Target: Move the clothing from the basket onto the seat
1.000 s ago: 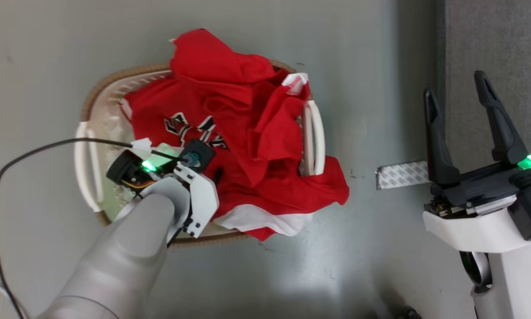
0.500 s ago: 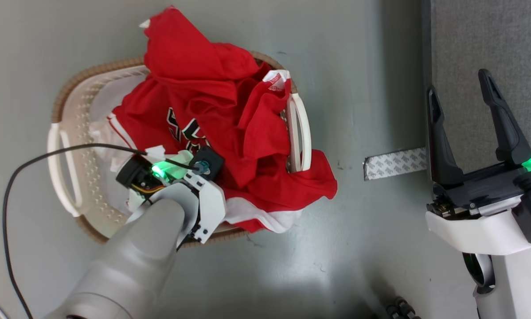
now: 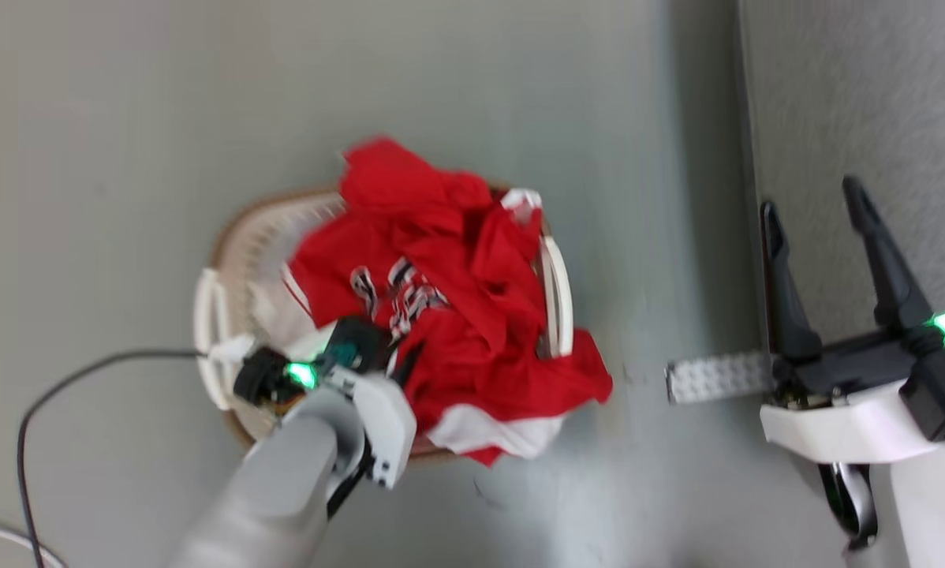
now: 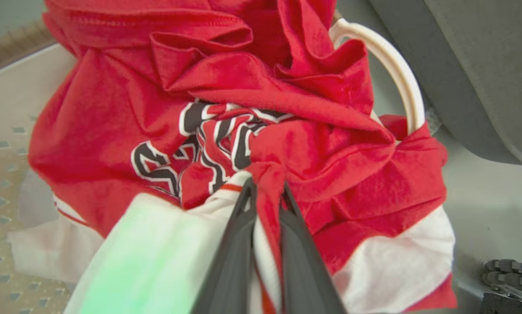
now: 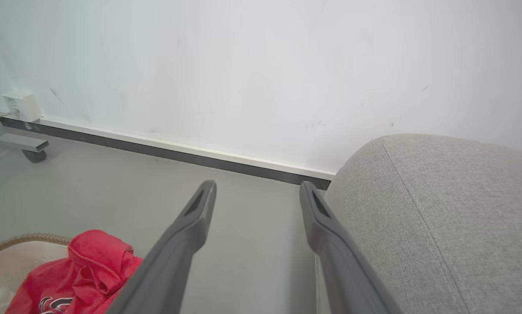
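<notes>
Pinching the clothing (image 4: 113,109): left gripper (image 4: 267,186).

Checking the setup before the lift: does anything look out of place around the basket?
The red jersey spills over the basket rim, its white-hemmed corner hanging outside. A patterned strip lies on the floor beside the sofa.

On the grey floor (image 3: 125,118) stand the basket (image 3: 259,237) and, apart from it, the sofa (image 3: 859,95) — a tape strip (image 3: 713,377) between.
</notes>
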